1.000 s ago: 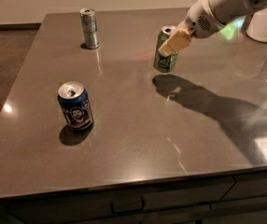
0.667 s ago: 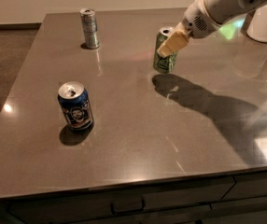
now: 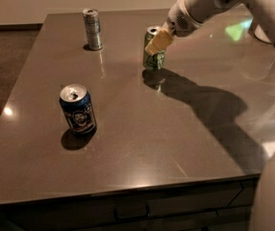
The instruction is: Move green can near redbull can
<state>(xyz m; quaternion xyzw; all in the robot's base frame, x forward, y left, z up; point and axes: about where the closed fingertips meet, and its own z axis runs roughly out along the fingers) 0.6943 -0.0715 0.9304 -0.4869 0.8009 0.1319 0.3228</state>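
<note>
The green can [image 3: 153, 57] has an olive-green body and a silver top. It hangs a little above the grey tabletop [image 3: 176, 124], near the far middle, with its shadow below it. My gripper [image 3: 157, 41] comes in from the upper right and is shut on the green can, with a tan finger [image 3: 157, 43] across its upper side. The redbull can [image 3: 92, 29], slim and silver-grey, stands upright at the far left, well to the left of the green can.
A dark blue can [image 3: 78, 109] with a white picture stands upright at the near left. A white object [image 3: 261, 32] sits at the far right edge. The table's front edge runs along the bottom, with drawers below it.
My gripper has moved left with the green can in it, closer to the redbull can. The other two cans have not moved.
</note>
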